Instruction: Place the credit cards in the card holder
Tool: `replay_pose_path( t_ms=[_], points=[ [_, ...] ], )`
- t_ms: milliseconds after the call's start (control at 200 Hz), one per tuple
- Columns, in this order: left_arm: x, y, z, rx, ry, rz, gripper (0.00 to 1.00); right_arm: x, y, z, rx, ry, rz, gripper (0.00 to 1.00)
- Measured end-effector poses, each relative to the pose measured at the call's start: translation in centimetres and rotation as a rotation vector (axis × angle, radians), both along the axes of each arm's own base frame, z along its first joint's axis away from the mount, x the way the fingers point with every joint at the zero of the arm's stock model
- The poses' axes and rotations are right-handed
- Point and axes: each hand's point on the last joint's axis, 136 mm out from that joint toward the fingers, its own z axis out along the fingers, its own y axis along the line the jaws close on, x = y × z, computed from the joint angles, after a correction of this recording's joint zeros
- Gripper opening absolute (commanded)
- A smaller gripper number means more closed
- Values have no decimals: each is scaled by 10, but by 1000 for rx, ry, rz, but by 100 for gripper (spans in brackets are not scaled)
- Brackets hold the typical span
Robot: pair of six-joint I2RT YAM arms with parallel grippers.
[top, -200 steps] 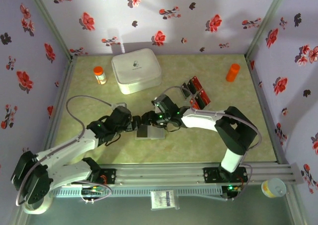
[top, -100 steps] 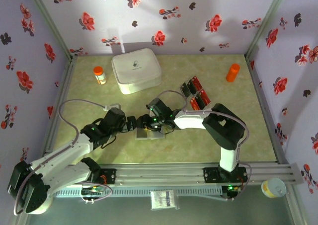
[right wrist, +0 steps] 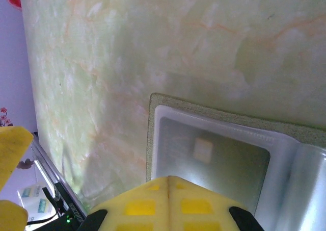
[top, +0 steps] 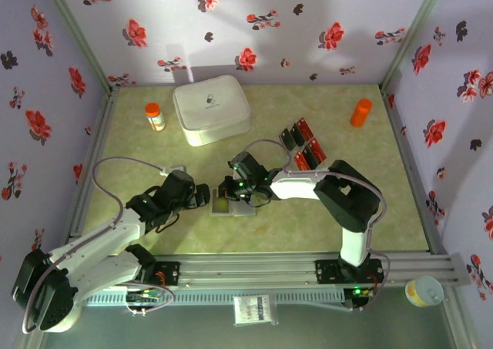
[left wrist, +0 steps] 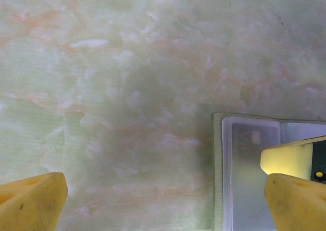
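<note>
Jaws pressed together, my right gripper (top: 227, 191) is poised over the open olive-green fabric card holder (top: 236, 211) mid-table, left gripper (top: 202, 198) spread wide beside it, thin red and black credit cards (top: 307, 154) lying back-right, nearer my right arm (top: 350, 203).

The counter (left wrist: 127, 78) reads as a smooth surface printed in pale green marble, carrying only a soft sheen. On it the card holder (right wrist: 150, 134) shows a matt, cloth-like olive edge past a glossy, cloudy clear-plastic pocket (right wrist: 214, 154). The fingers (left wrist: 33, 200) of the left tool (left wrist: 163, 200) look like matt yellow plastic, faintly grainy, and the white box (top: 210, 109) looks like smooth moulded plastic.
</note>
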Motion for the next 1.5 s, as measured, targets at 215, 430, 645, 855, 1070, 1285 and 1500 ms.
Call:
replay_pose_path(
  t_ms=[215,430,645,855,1070,1285,1500],
  points=[
    [-2,-1,-9,13,28,-6,100,-1,-2,-16,-28,20,-2,3],
    [-1,-5,-17,17,53,-15,100,-1,-2,-23,-37,29,-1,3],
    [1,-8,-22,19,66,-19,100,-1,-1,-22,-35,29,1,6],
    [1,-10,-24,13,71,-25,100,4,-7,-11,-31,20,-10,7],
    [1,-12,-28,16,83,-29,100,21,-16,15,3,-23,-38,7],
    [2,-14,-30,15,88,-31,100,29,-37,23,-7,-42,-67,8],
    [4,-18,-32,10,101,-40,100,41,-82,47,-109,-144,-95,21]
  ],
)
